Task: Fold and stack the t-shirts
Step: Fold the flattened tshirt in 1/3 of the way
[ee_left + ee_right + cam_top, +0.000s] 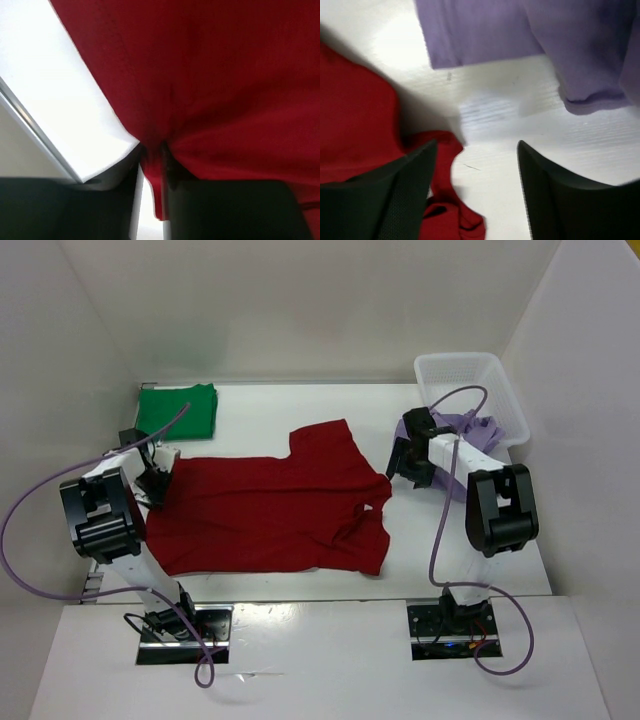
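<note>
Dark red t-shirt (270,505) lies flat at table centre, long axis 9–3 o'clock: hem end toward 9, shoulder end toward 3, one sleeve out at 12. Left gripper (157,483) pinches a bunch of the hem edge at 9. Right gripper (405,468) is spread and empty, just off the shoulder end, so it is the nearer arm there. Green t-shirt (177,408) is folded at 10. Lavender t-shirt (470,435) is heaped at 2, beside the basket (500,390). Judgement: the next fold needs the right side gripped first.

White table (260,410) bears red shirt (270,510), folded green shirt (178,408), lavender shirt (480,430), basket (455,358).
</note>
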Robot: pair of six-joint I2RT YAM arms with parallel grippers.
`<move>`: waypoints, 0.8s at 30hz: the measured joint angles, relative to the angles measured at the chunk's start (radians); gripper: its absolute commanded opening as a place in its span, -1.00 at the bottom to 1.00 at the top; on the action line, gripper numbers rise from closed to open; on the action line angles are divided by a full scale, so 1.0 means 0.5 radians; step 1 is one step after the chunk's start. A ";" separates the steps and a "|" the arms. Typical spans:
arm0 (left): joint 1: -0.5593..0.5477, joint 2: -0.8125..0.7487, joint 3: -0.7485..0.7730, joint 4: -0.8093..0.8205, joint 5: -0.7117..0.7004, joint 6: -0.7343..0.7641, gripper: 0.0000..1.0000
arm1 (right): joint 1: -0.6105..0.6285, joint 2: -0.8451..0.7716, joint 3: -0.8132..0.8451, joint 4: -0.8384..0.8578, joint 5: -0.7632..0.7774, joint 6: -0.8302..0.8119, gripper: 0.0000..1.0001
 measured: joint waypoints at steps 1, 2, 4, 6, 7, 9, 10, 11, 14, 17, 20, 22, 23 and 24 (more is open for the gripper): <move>0.007 0.000 0.011 -0.031 -0.008 0.010 -0.07 | 0.005 -0.007 0.028 -0.002 0.005 -0.010 0.54; 0.014 0.000 0.024 -0.061 -0.009 0.009 0.01 | 0.013 -0.023 0.045 -0.005 0.012 -0.024 0.54; 0.023 -0.004 0.042 -0.114 0.007 0.001 0.22 | 0.044 -0.108 0.051 -0.030 0.040 -0.030 0.59; 0.031 -0.028 0.055 -0.157 0.026 0.005 0.30 | 0.102 -0.268 0.046 -0.105 0.058 0.005 0.59; 0.031 -0.051 0.063 -0.175 0.032 0.006 0.32 | 0.139 -0.386 0.021 -0.121 0.054 0.040 0.59; 0.031 -0.098 0.105 -0.224 0.042 0.009 0.32 | 0.238 -0.656 -0.063 -0.179 0.040 0.157 0.59; 0.031 -0.123 0.127 -0.247 0.045 0.014 0.32 | 0.298 -0.772 -0.107 -0.214 0.033 0.230 0.56; 0.031 -0.153 0.139 -0.258 0.043 0.024 0.32 | 0.386 -0.901 -0.178 -0.235 0.031 0.322 0.54; 0.031 -0.315 0.113 -0.329 0.035 0.127 0.35 | 0.747 -1.157 -0.412 -0.345 -0.051 0.653 0.48; 0.031 -0.539 -0.038 -0.414 -0.032 0.285 0.37 | 1.081 -1.249 -0.689 -0.433 -0.196 1.001 0.48; 0.037 -0.620 -0.234 -0.478 -0.114 0.397 0.37 | 1.225 -1.347 -0.902 -0.526 -0.294 1.287 0.48; 0.049 -0.607 -0.352 -0.537 -0.146 0.442 0.37 | 1.231 -1.478 -0.981 -0.570 -0.318 1.425 0.48; 0.053 -0.597 -0.387 -0.552 -0.154 0.451 0.37 | 1.232 -1.544 -1.009 -0.569 -0.324 1.477 0.48; 0.058 -0.591 -0.412 -0.558 -0.163 0.462 0.40 | 1.232 -1.605 -1.043 -0.552 -0.330 1.521 0.48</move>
